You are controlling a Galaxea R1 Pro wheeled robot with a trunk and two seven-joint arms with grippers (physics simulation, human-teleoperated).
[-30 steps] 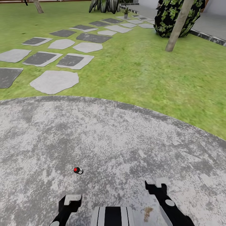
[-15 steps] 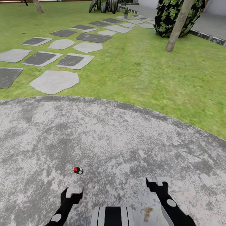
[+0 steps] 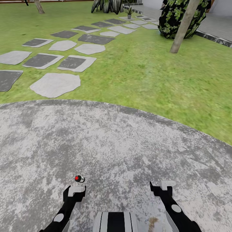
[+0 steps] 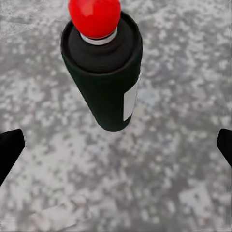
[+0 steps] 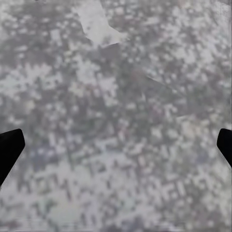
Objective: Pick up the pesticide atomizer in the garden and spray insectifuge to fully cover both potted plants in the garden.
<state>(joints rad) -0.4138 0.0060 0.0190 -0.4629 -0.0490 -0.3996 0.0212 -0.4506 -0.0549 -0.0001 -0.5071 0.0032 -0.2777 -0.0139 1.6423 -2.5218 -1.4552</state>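
The pesticide atomizer [image 3: 79, 178] is a small black can with a red cap, standing on the grey patio [image 3: 122, 145] low in the head view. My left gripper [image 3: 74, 192] is open just short of it. In the left wrist view the atomizer [image 4: 104, 72] stands upright close ahead, and the left gripper [image 4: 116, 150] holds nothing between its dark fingertips [image 4: 9, 150]. My right gripper [image 3: 162, 187] is open over bare paving, as the right wrist view [image 5: 116, 147] also shows. One potted plant [image 3: 129, 12] in a grey pot stands far off by the stepping stones.
Green lawn [image 3: 145, 74] lies beyond the patio edge. Grey stepping stones [image 3: 55, 84] run off to the far left. A slanted trunk [image 3: 183, 27] and a dark leafy bush [image 3: 175, 16] stand at the far right, with a big striped plant [image 3: 108, 4] at the back.
My left gripper has reached forward to just short of the atomizer. The right gripper has barely moved. The whole head view has shifted slightly downward.
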